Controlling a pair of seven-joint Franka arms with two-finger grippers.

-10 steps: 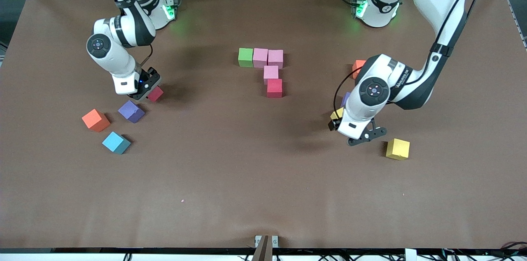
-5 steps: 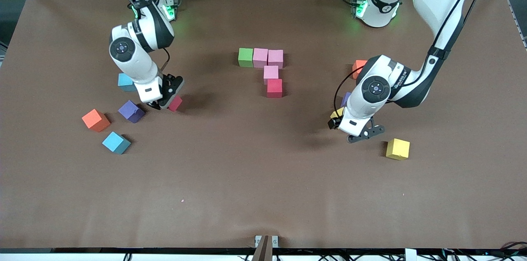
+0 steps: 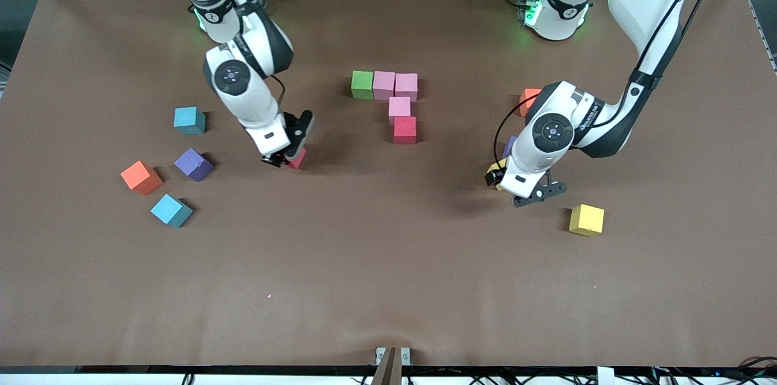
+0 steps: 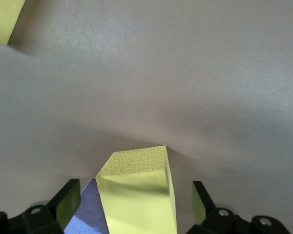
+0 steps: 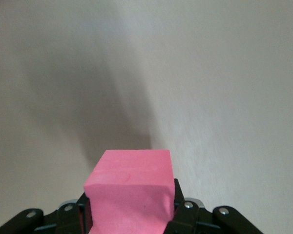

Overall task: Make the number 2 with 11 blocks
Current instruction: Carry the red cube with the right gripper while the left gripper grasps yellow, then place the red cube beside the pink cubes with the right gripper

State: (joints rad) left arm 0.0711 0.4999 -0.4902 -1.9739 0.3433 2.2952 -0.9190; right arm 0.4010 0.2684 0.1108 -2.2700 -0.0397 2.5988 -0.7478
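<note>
Since a second ago the right fingers (image 3: 278, 160) have carried a red block (image 3: 297, 158) away from the loose blocks at the right arm's end and toward the middle of the brown counter (image 3: 388, 282). They are squeezed tight on two sides of it. Seen close up, the block is a soft foam cube with flat sides and sharp corners. It hangs over bare counter, at about 8 o'clock from the started number 2 (image 3: 394, 102) in the front view.

The left fingers (image 4: 66, 202) are spread wide and hold nothing. They hang above a yellow block (image 4: 136, 195) with a bumpy top, with a gap at each side. A purple block (image 4: 88, 214) peeks out right beside it, mostly hidden by the left arm. That arm has hardly moved.

The number 2 has five blocks so far. A green block (image 3: 362, 84) and two pink blocks (image 3: 383, 85) (image 3: 406, 86) make the row farthest from the front camera. Another pink block (image 3: 399, 109) and a second red block (image 3: 405, 130) run down toward 6 o'clock, all touching.

Loose cubes lie well apart from it. Out at 9 o'clock are a light blue block (image 3: 189, 120), a second purple block (image 3: 193, 164), an orange block (image 3: 141, 177) and another light blue block (image 3: 171, 210). At 3 o'clock, another orange block (image 3: 528, 96) shows past the left arm. A second yellow block (image 3: 587, 219) lies at 4 o'clock.
</note>
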